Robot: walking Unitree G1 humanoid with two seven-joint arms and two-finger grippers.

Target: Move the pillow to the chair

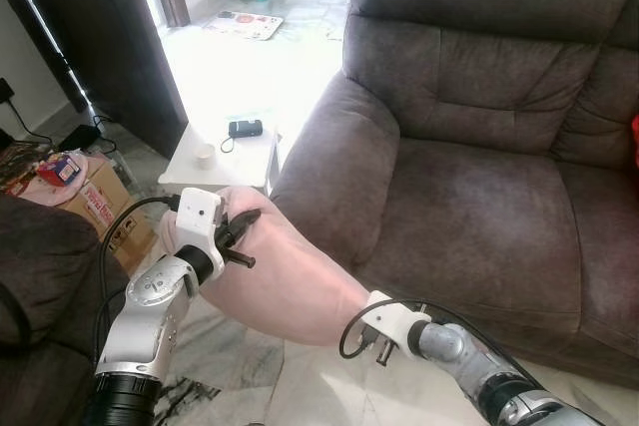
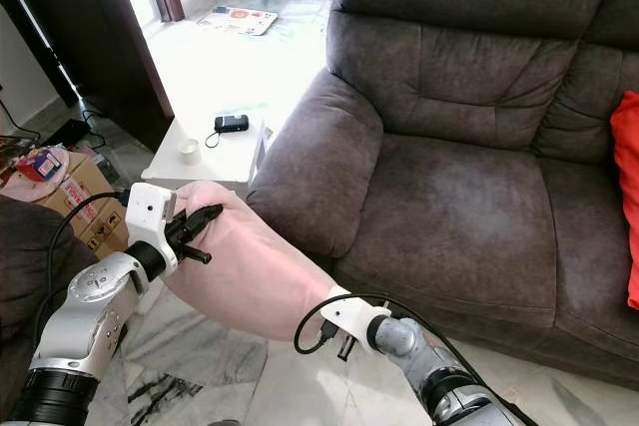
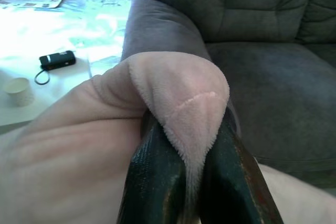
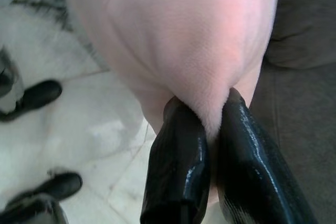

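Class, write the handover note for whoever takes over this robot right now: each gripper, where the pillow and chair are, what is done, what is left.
Left gripper: shut on one corner of the pink pillow, the fabric pinched between its fingers.
Right gripper: shut on the opposite end of the pillow, fabric pinched between its fingers.
Pillow: held up off the floor between both arms, in front of the armrest of the brown chair.
Chair: seat bare; something red shows at its right edge.
Done: pillow gripped and lifted.
Left: carry it over the armrest, set it on the seat, open both grippers.
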